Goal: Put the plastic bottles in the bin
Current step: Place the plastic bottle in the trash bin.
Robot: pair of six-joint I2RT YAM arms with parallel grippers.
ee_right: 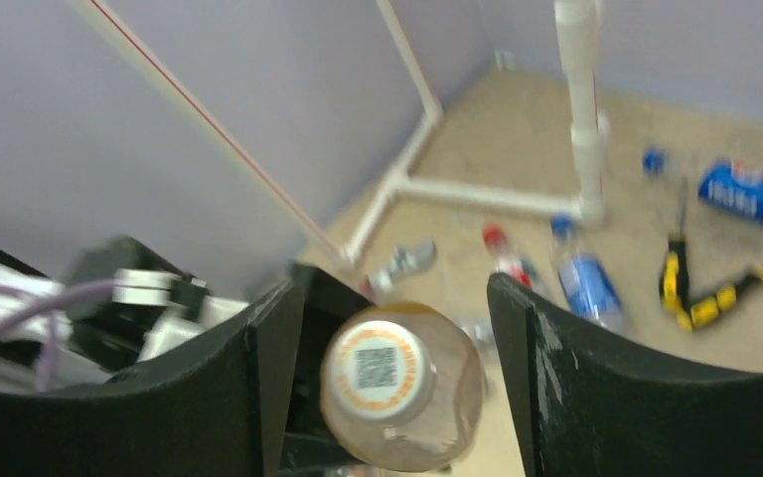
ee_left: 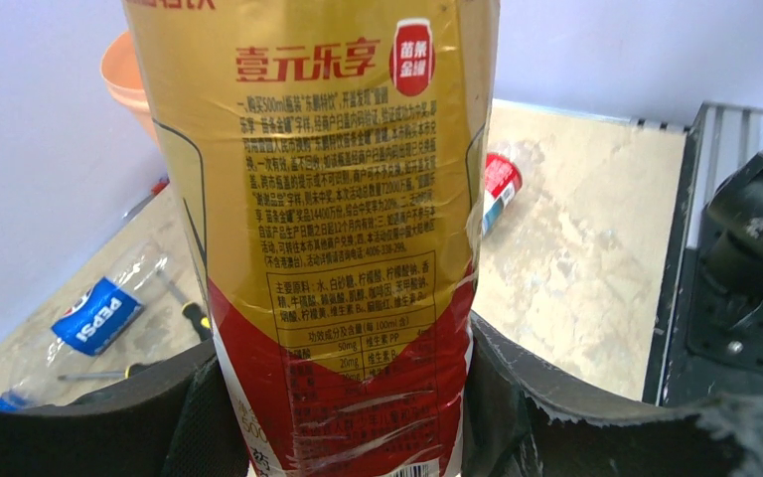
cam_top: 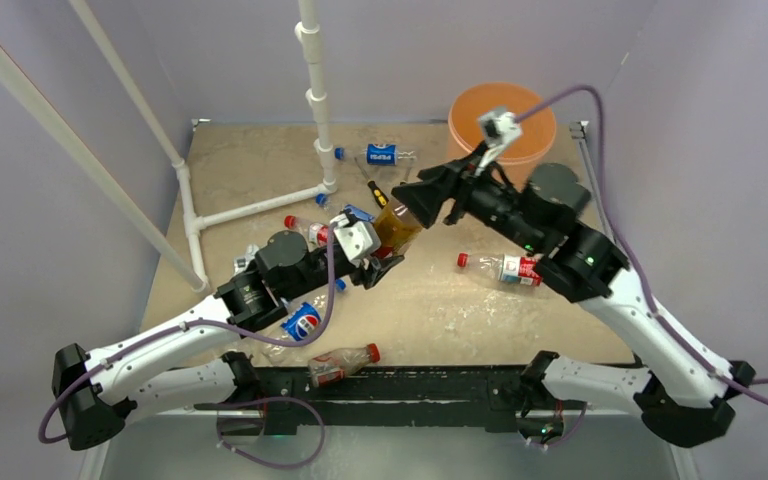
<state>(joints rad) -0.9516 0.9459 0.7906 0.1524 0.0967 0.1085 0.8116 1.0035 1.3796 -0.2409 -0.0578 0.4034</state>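
Red-gold bottle (cam_top: 397,228) is clamped at its base by the left gripper (cam_top: 384,262).
Its capped end is flanked by the spread-apart right gripper (ee_right: 389,333); the bin (cam_top: 475,105) is seen close behind that gripper.

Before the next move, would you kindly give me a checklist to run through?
1. Left pincer clamped on the red-gold bottle: ok.
2. Right pincer straddling the bottle's top end: ok.
3. Right pincer closed on the bottle: not ok, a gap shows on each side.
4. Bottle's cap on: ok.
5. Bin upright with its mouth open: ok.
6. Bottle lifted off the table: ok.
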